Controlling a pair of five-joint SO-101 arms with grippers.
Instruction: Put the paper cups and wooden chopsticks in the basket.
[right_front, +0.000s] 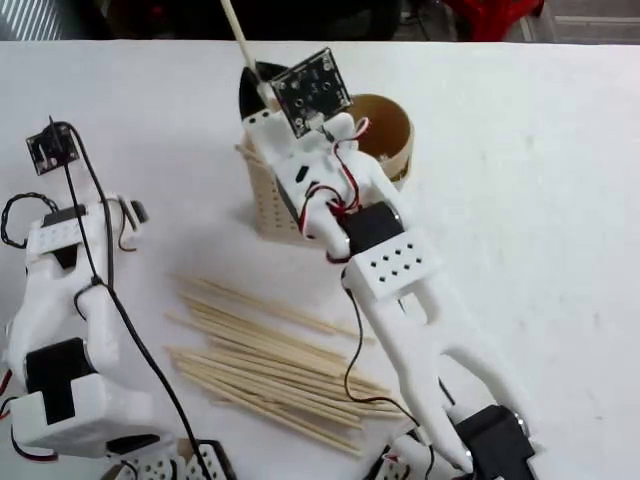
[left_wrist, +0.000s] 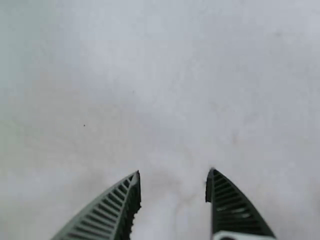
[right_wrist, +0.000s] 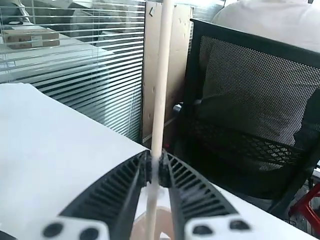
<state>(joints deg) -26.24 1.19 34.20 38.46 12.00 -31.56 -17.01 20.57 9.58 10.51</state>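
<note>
Chopstick (right_front: 241, 36) held upright above basket (right_front: 266, 208): miss hazard.
Left claw (left_wrist: 174, 172) stands open over bare table (right_front: 540, 200); loose chopsticks (right_front: 270, 365) lie mid-table. Right claw (right_wrist: 155, 164) is clamped low on the stick, so a tilted release could drop it outside.

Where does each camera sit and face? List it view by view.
High view: fixed above the table, looking down on the left arm, right arm, basket and loose chopsticks.
Left wrist view: on the left arm, facing down at the table past the open left gripper.
Right wrist view: on the right arm, facing outward toward a chair; the right gripper pinches a chopstick.
Shared: high and right wrist views both show that held chopstick.
</note>
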